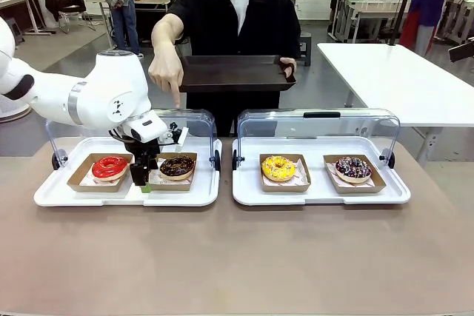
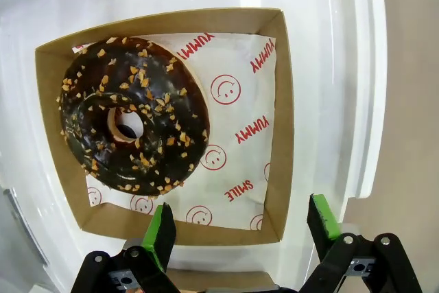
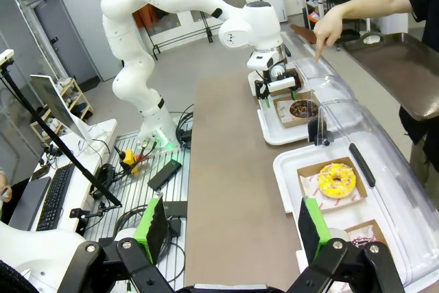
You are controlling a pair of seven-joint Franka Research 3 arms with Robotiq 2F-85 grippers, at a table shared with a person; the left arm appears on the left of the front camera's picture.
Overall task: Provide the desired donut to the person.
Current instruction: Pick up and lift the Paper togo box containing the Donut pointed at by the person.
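Now hovering right by the brown donut (image 2: 130, 118) with left fingers (image 2: 163, 228) apart; far back, holding right fingers (image 3: 154, 228) apart too.

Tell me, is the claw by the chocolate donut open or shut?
Open. The left gripper has its green pads wide apart by the box edge, gripping nothing; the chocolate donut lies untouched.

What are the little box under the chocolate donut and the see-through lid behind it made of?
The box looks like matte brown cardboard with folded walls, lined with printed paper. The lid seems clear glossy plastic: things show through it.
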